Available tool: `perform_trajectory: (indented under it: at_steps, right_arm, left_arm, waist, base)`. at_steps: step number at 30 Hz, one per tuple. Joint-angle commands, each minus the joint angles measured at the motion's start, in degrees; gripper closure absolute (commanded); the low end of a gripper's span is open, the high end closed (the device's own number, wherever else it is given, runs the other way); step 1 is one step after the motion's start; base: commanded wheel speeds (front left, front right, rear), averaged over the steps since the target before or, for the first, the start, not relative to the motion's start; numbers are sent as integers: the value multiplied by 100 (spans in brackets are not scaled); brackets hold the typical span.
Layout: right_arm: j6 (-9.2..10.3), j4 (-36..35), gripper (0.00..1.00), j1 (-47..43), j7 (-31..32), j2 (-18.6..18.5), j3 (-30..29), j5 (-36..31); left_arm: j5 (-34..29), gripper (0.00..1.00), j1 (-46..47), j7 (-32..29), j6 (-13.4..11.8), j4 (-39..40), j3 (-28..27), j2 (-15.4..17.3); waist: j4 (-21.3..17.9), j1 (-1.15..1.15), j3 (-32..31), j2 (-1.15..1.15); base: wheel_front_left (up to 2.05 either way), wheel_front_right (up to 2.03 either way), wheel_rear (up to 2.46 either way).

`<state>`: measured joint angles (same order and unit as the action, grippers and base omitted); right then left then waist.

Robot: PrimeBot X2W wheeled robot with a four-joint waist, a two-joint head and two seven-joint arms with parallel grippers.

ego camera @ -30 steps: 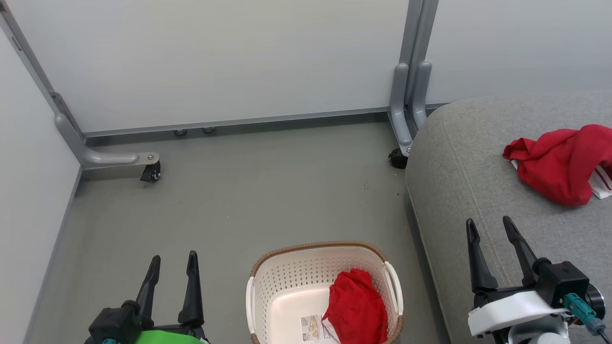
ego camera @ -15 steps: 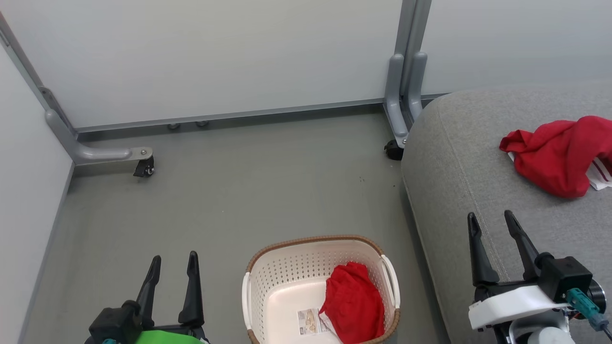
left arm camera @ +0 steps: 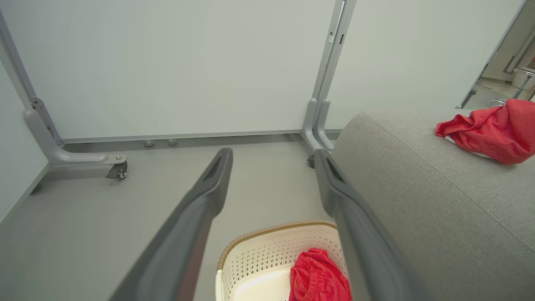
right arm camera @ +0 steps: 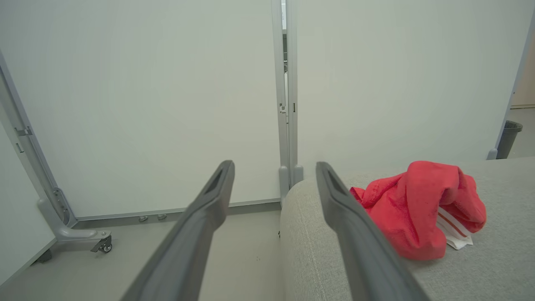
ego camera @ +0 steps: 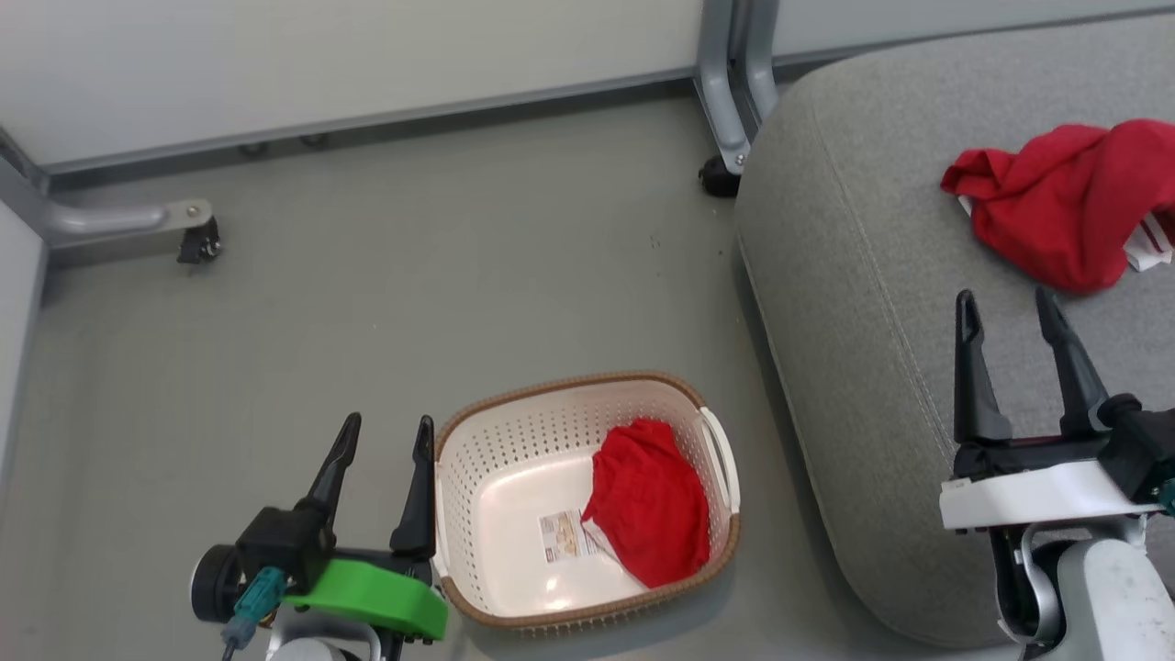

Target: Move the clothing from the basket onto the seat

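Clothing [ego camera: 650, 500] lay bunched in the right half of the basket [ego camera: 496, 431], beside a paper sticker [ego camera: 562, 535] on its bottom. A second red garment [ego camera: 1056, 202] lay crumpled on the seat [ego camera: 854, 275], white striped trim showing at its edge. The basket stood on the grey floor [ego camera: 413, 275] just beside the seat. My left gripper [ego camera: 388, 420] hovered near the basket's left rim, fingers spread wide and empty. My right gripper [ego camera: 1004, 296] hung over the seat, likewise parted, holding nothing.

Matte grey floor [ego camera: 413, 275], pale partition panels [ego camera: 367, 46] on castered grey metal feet [ego camera: 119, 220].
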<state>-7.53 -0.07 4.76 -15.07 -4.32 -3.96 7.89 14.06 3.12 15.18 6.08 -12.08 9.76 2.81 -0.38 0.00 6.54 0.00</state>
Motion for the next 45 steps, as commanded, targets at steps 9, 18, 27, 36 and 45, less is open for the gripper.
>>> perform_trajectory:
  at_steps: [9, 18, 27, 36, 45]
  right_arm:
    - [8, -324, 0, 593, -16, 98, -116, 116]
    - [8, -581, 0, 1018, -15, 146, 9, 353]
    - [8, -743, 0, 1394, -16, 148, 443, 805]
    - [8, -831, 0, 1471, -16, 149, 754, 1084]
    - [8, -940, 0, 1254, -16, 149, 876, 1161]
  left_arm:
    - [-846, 0, 1387, -3, 141, -1316, 421, 161]
    - [-1018, 0, 3056, -2, 144, -2794, 1609, 610]
    - [-501, 0, 4304, -3, 146, -3970, 2749, 883]
    - [269, 0, 5201, -5, 147, -5103, 3773, 1039]
    - [917, 0, 5831, -218, 146, -5674, 4335, 1005]
  waist:
    - [-1133, 0, 2253, 0]
    - [-1434, 0, 3618, 0]
    - [-1859, 0, 4540, 0]
    - [-2174, 0, 5083, 0]
    - [-2179, 0, 5216, 0]
  base:
    - [0, 0, 0]
    - [0, 0, 0]
    - [0, 0, 0]
    - [0, 0, 0]
    - [0, 0, 0]
